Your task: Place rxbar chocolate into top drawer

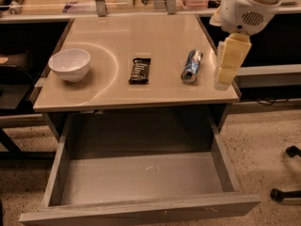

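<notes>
Rxbar chocolate [140,70] lying flat on the table [155,36], between 1 white bowl [69,64] and 1 blue-and-white can [192,66], apart from both. Top drawer [141,212] pulled open below the tabletop, pale bottom showing. Gripper [222,83] hanging downward at the right table edge, near the can; spread or pressed together, impossible to tell.

The gripper [225,75] hangs beside the can [192,66] (at the table [155,34] edge); rxbar chocolate [140,70] lies mid-table.
</notes>
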Controlling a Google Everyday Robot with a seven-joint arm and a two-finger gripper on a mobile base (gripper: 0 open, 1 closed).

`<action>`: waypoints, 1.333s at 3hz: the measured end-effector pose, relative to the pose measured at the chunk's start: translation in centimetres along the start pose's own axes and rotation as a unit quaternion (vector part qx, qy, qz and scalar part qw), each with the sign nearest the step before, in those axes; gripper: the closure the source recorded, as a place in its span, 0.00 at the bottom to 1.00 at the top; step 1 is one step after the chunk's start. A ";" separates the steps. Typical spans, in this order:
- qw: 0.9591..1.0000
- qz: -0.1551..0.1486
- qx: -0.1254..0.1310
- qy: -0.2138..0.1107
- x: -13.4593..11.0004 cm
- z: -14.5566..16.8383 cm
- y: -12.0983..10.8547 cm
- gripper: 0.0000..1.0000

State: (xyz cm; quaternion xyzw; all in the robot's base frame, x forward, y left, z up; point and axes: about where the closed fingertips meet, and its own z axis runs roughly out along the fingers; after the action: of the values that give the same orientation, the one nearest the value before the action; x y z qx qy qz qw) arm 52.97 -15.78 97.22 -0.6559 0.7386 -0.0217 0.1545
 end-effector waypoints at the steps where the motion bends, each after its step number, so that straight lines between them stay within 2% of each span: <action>1: 0.999 -0.034 -0.013 -0.002 -3.9 1.8 -3.3 0.00; 2: 0.998 -0.058 -0.029 -0.009 -7.1 3.5 -5.3 0.00; 4: 0.997 -0.072 -0.010 -0.031 -9.1 4.9 -7.4 0.00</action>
State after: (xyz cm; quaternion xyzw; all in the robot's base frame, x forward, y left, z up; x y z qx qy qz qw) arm 62.16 -7.09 96.07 -0.7091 0.6846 -0.0051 0.1686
